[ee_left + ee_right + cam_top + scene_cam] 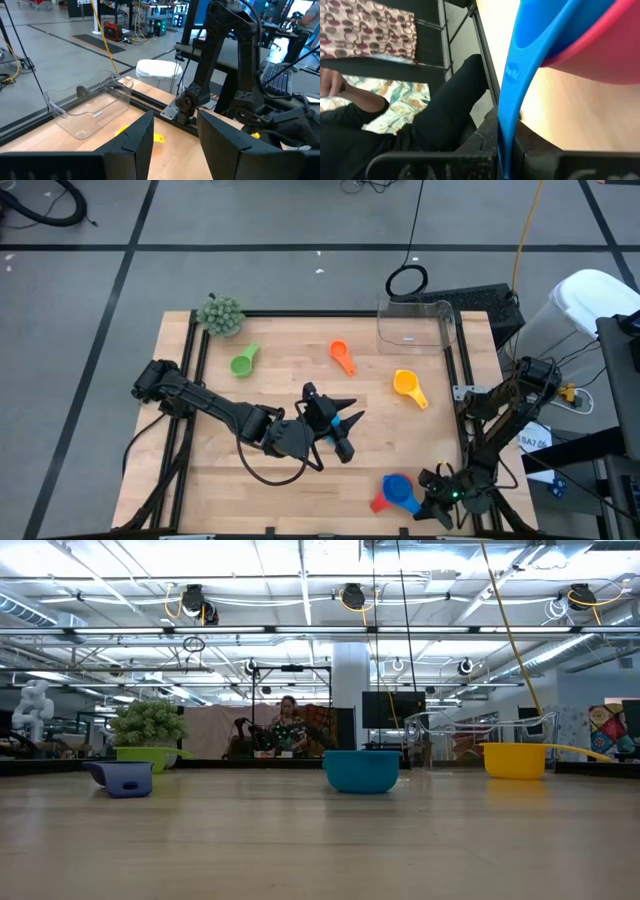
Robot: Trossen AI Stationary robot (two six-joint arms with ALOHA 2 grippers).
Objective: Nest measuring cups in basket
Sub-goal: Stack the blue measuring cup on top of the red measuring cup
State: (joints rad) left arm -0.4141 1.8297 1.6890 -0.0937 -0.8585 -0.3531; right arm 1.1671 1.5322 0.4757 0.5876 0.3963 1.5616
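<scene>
Wooden table (300,480) carries everything, framed by dark rails. Both arms are held over it: the left arm reaches from the left edge toward the middle, the right arm is folded at the near right corner.

Clear basket (416,325) stands at the far right edge, with no cups in it; the left wrist view shows it (90,112) beyond the fingers. A fuzzy green ball (220,314) sits at the far left corner.

Left gripper (338,423) is held high over mid-table with its jaws parted and nothing between them; a teal cup (352,420) and a dark blue cup (343,448) sit on the table below the arm.

Right gripper (432,498) is clenched on the handle of a blue cup (400,488), which sits in a red cup (382,502).

Loose cups lie apart: yellow (408,386) near the basket, orange (341,355) toward the far middle, green (244,361) near the ball.
</scene>
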